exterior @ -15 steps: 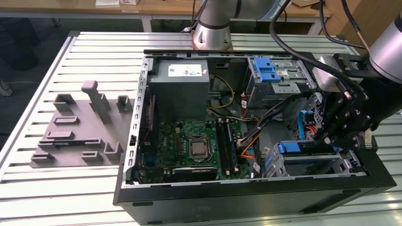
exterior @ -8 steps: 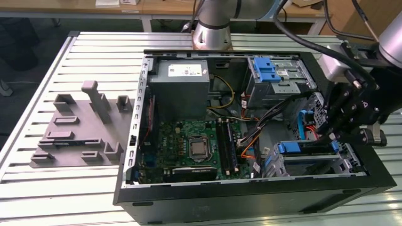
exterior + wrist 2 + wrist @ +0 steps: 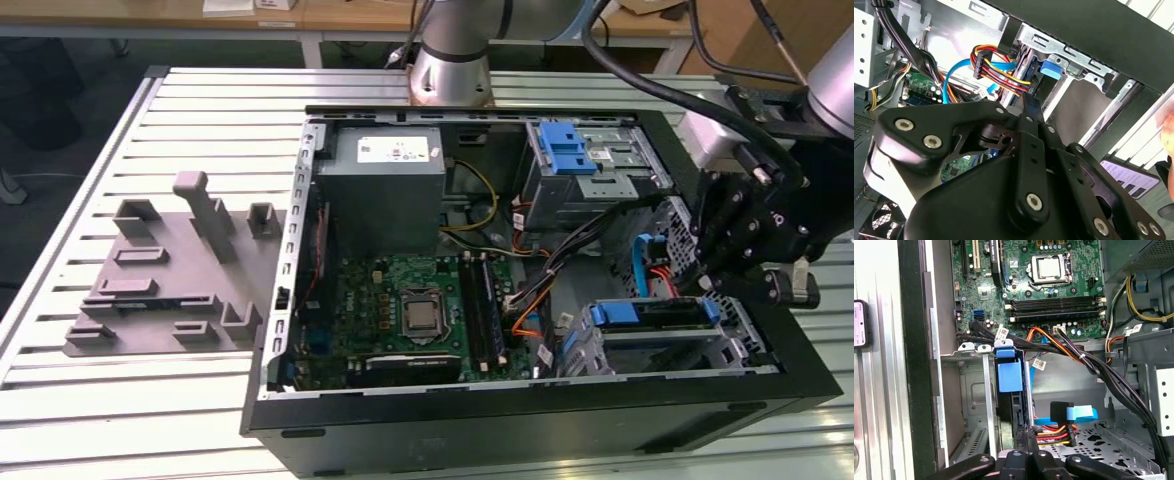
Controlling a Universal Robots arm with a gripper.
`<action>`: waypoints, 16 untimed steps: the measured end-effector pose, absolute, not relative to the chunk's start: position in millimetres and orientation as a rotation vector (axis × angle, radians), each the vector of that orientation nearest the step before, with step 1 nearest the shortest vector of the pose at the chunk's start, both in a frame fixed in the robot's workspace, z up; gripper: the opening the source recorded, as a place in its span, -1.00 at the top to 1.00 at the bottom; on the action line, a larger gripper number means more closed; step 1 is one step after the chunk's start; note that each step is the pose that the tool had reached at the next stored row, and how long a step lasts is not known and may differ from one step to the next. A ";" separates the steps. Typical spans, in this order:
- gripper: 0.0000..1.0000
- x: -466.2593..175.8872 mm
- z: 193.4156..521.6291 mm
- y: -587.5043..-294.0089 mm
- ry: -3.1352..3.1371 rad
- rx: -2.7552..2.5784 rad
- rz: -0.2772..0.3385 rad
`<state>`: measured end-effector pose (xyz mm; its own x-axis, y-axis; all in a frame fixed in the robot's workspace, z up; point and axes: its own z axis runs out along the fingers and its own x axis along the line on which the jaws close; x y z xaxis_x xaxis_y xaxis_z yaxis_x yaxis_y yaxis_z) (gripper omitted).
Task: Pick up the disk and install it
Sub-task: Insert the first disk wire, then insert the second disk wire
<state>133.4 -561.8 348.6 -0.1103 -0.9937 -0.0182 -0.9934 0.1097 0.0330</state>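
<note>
The disk (image 3: 654, 313), silver in a blue carrier, stands on edge in the lower drive cage (image 3: 727, 345) at the near corner of the open computer case, on the exterior view's right. The blue tab of the disk (image 3: 1009, 375) (image 3: 1050, 67) shows at its far end in both wrist views. My gripper (image 3: 721, 285) hangs over the cage end away from that tab. Seen in both wrist views, the gripper (image 3: 1027, 102) (image 3: 1024, 440) is shut, its fingers pressed together along the disk's top edge with nothing between them. I cannot tell whether they touch the disk.
Orange, red and blue cables (image 3: 1059, 427) bunch right beside the gripper. The motherboard (image 3: 414, 310) fills the case floor, with the big grey box (image 3: 387, 165) and a silver cage with a blue latch (image 3: 581, 150) behind. A grey fixture (image 3: 160, 270) lies on the slatted table.
</note>
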 end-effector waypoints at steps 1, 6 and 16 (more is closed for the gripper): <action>0.79 133.4 348.6 -561.8 -2.334 2.090 -0.058; 0.79 133.4 348.7 -561.8 -2.334 2.090 -0.058; 0.79 129.5 348.9 -561.9 -2.334 2.090 -0.057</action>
<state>129.5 -561.9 348.9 -0.1102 -0.9937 -0.0179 -0.9934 0.1096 0.0329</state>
